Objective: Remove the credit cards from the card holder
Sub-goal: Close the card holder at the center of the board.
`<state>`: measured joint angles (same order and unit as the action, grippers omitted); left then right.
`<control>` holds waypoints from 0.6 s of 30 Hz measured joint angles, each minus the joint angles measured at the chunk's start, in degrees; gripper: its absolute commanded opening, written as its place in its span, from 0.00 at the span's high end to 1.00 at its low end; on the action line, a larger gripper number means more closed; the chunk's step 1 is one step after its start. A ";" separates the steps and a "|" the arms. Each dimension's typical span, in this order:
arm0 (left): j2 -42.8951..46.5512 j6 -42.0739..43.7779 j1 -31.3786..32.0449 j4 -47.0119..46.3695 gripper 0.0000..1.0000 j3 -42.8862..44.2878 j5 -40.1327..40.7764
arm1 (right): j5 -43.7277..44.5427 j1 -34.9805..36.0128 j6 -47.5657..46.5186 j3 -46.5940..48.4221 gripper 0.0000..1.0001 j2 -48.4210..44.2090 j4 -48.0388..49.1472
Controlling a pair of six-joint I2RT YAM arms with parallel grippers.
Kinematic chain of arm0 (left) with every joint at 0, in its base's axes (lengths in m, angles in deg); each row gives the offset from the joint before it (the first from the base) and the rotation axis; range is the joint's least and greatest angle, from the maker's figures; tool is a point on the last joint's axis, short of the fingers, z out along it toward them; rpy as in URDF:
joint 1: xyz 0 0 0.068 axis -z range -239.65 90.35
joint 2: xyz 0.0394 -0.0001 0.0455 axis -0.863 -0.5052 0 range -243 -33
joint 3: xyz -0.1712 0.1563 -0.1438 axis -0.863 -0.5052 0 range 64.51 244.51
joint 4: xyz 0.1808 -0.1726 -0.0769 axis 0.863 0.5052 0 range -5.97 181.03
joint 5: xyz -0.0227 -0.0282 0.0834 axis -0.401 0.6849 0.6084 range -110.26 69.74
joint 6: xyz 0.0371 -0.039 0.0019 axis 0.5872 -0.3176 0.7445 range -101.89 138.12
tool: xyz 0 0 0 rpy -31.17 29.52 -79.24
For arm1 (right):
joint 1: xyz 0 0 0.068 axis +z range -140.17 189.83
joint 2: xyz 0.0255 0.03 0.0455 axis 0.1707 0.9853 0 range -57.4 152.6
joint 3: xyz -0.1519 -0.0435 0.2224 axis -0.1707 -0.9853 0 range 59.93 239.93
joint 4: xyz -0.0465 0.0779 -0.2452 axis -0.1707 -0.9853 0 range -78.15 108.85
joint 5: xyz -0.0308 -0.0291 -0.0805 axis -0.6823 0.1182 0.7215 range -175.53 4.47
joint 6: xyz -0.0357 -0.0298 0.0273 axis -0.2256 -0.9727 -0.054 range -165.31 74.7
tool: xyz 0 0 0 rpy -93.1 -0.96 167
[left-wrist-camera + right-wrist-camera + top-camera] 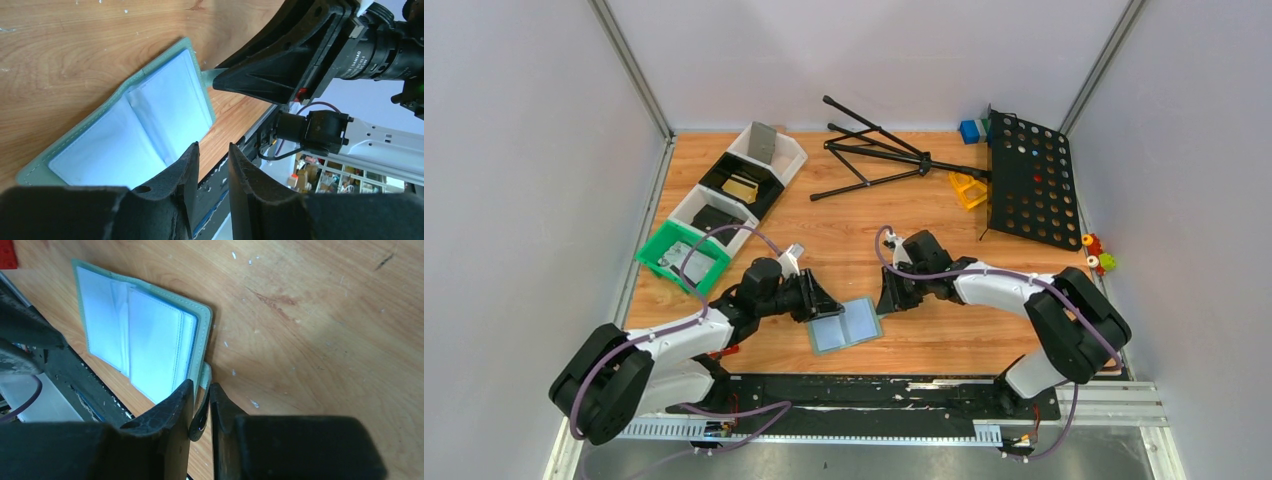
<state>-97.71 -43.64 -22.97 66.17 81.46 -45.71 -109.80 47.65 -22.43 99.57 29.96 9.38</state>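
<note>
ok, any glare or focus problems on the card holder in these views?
Top external: evenly lit and sharp, but the card holder is small. Left wrist: its sleeves wash out pale blue, nothing readable; the left gripper near the lens is dark and soft. Right wrist: sleeves blown nearly white; the right gripper is a dark blurred mass.

Grey-green card holder (845,326), pale blue sleeves (170,100), on light-brown wood-grain table (854,230)

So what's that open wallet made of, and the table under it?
The card holder cover looks like matte faux leather or fabric, with a stitched edge. Its sleeves look like translucent plastic, slightly shiny. The table looks like wood or wood-print, grain showing.
</note>
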 measured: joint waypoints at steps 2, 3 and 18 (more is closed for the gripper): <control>0.48 0.50 0.04 1.44 0.63 0.28 0.48 | -0.70 0.00 0.26 0.00 0.89 -0.63 0.00; 1.05 1.09 0.04 3.72 0.62 0.79 0.96 | -1.01 0.00 0.50 0.00 0.91 -1.01 0.02; 9.33 12.59 0.04 36.57 0.38 8.15 12.17 | -3.17 0.00 3.63 -1.11 1.00 -8.55 -0.35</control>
<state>-88.38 -31.05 -22.92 102.73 89.61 -33.54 -112.97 47.65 -18.80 98.45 21.41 9.03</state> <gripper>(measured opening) 0.619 0.044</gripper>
